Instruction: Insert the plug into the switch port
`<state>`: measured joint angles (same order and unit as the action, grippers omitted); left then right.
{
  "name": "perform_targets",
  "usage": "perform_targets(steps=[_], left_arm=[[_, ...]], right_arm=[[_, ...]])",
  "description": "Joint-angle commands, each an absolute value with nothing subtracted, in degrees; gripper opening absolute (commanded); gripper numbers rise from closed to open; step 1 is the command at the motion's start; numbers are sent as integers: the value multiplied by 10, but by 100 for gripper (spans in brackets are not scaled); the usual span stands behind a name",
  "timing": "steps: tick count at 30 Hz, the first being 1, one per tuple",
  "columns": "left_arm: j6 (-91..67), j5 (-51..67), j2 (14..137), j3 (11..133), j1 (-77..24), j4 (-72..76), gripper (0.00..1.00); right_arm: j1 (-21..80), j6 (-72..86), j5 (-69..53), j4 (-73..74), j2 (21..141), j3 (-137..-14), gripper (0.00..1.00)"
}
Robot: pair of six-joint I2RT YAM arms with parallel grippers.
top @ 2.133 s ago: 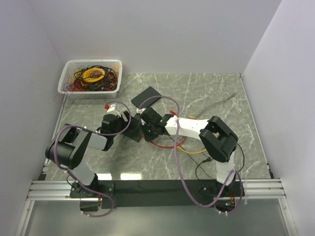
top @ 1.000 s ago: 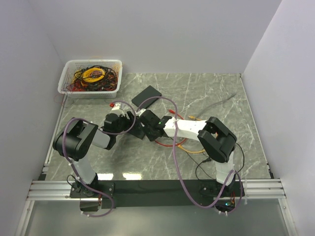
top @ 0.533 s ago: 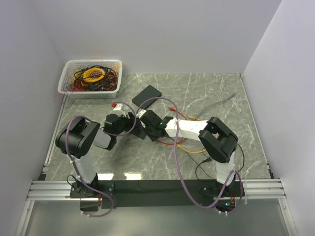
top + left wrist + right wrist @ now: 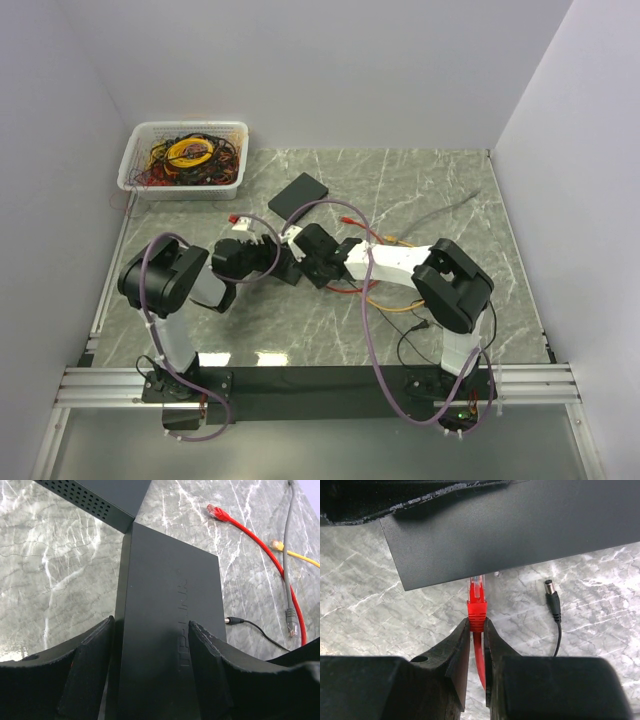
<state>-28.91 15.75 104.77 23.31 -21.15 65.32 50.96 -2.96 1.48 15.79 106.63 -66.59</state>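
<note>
One plug (image 4: pixel 476 606) within end effector (image 4: pixel 476 626), seemingly

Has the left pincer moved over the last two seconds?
Yes. The left pincer, part open around the black flat switch box, shifted slightly right relative to the white plastic basket.

Robot lab cell: plain white walls (image 4: pixel 320 70) enclose a marble-pattern table (image 4: pixel 440 200), aluminium mounting rail (image 4: pixel 100 385), bin of tangled cables (image 4: pixel 180 188).
</note>
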Motion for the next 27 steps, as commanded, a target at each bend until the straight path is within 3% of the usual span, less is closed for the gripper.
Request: perform_targets(steps=[1,16,27], left_arm=[[-317,298,1092,200,-260,616,65],[-282,340,1107,234,-301,585,64],[-289,308,1129,261,-300,537,62]], right_arm=[[505,-56,14,26,1066,-705,0],[494,-100,-51,6,1079,-750,0],[494,-41,25,-17,1070,-748,0]])
